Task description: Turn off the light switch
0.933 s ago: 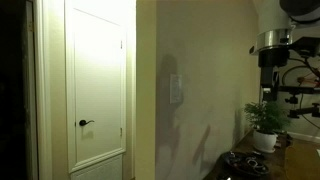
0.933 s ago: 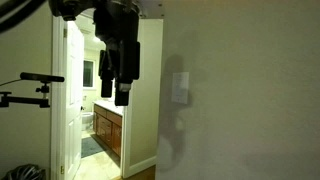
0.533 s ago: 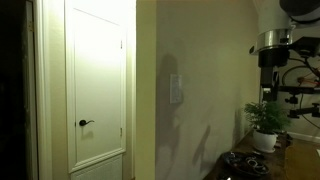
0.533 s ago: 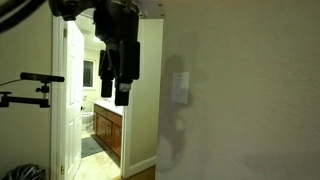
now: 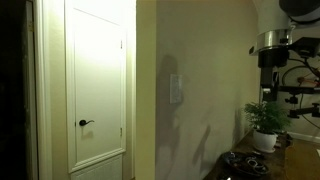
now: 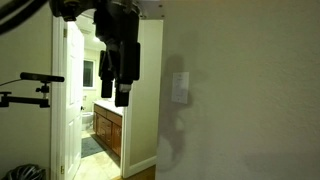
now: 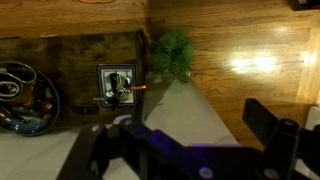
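Observation:
The light switch (image 5: 176,90) is a small white upright plate on the dim beige wall, and it also shows in the other exterior view (image 6: 180,87). My gripper (image 6: 113,96) hangs from above, well away from the wall and level with the switch. It touches nothing. In an exterior view it is at the upper right (image 5: 271,60), far from the switch. In the wrist view the gripper (image 7: 180,140) is open and empty, with its two dark fingers spread wide over the floor and a pale surface. The switch is out of the wrist view.
A white door with a black lever handle (image 5: 85,123) stands beside the wall corner. An open doorway shows a lit bathroom vanity (image 6: 106,130). A potted plant (image 5: 265,120) and dark clutter (image 5: 243,165) sit low near the arm. The plant (image 7: 172,55) also shows in the wrist view.

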`<state>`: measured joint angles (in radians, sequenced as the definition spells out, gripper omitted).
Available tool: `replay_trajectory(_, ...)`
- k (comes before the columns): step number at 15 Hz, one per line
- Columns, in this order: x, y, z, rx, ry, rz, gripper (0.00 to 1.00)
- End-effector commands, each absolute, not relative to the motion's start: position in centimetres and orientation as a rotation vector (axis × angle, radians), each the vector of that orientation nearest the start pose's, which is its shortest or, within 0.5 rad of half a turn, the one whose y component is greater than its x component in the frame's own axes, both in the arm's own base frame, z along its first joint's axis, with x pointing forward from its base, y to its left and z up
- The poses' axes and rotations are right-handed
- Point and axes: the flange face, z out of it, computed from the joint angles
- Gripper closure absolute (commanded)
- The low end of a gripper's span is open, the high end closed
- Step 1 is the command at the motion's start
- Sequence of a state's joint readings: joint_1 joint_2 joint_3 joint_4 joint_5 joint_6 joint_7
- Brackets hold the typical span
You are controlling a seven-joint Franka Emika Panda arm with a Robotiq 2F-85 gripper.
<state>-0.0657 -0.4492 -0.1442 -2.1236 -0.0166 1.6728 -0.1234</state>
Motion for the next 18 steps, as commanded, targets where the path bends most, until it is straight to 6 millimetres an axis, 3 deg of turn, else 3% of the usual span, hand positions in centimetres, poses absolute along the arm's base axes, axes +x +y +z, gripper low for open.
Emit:
replay_trajectory(1,41.0,-9.8,57.6,-3.091,0.094,0.004,0.00)
replay_trajectory(7,43.0,-9.0,54.4,-3.095,0.063,-0.020,0.00)
replay_trajectory(13,44.4,-6.6,50.8,-3.122,0.042,-0.112,0.00)
replay_trajectory(18,44.8,-6.9,51.0,-3.130,0.012,-0.073,0.00)
